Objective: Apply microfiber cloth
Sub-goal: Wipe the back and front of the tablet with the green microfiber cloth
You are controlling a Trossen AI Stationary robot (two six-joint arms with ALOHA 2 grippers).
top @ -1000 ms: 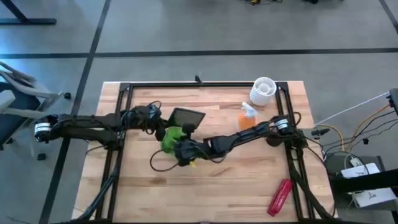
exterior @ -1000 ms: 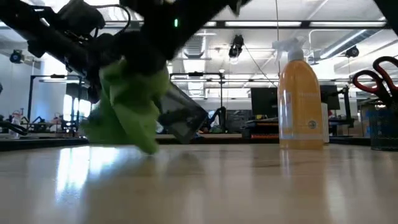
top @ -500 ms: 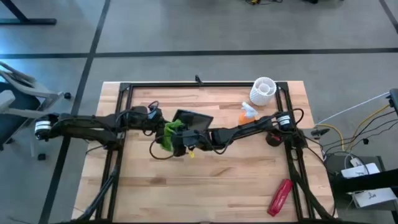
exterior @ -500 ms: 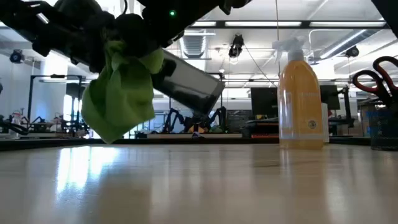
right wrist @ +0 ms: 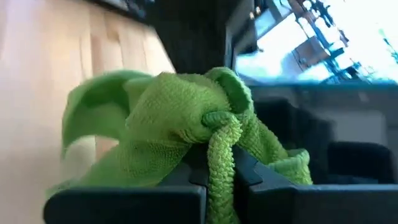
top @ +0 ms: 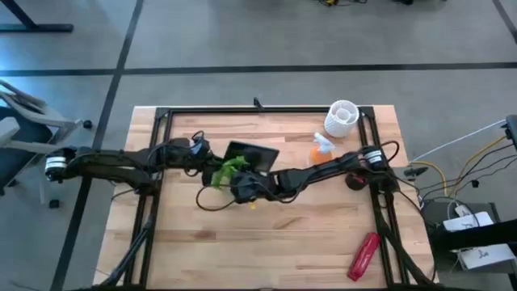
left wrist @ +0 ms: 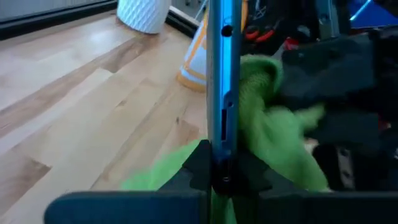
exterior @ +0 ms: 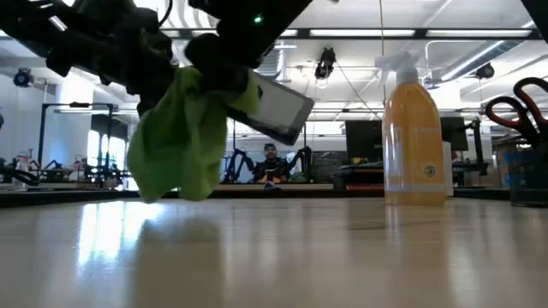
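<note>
A robotics lab: a wooden table [top: 307, 234] in a black frame [top: 153, 202] stands on grey floor, cables [top: 452, 174] trailing at 3 o'clock; beyond it, ceiling strip lights [exterior: 360, 32], monitors [exterior: 364, 137] and more robot arms [exterior: 248, 164].

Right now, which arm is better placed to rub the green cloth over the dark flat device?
The right arm. Its claw is shut on the microfiber cloth, touching the dark device. The left claw is clamped on that device's edge, holding it.

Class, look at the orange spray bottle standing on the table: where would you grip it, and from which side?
Grip the spray bottle around its straight-sided body, below the narrow neck and trigger head. It stands upright, so come in level from the side. In the high view the right arm crosses beside it, so approach from the table's far edge.
</note>
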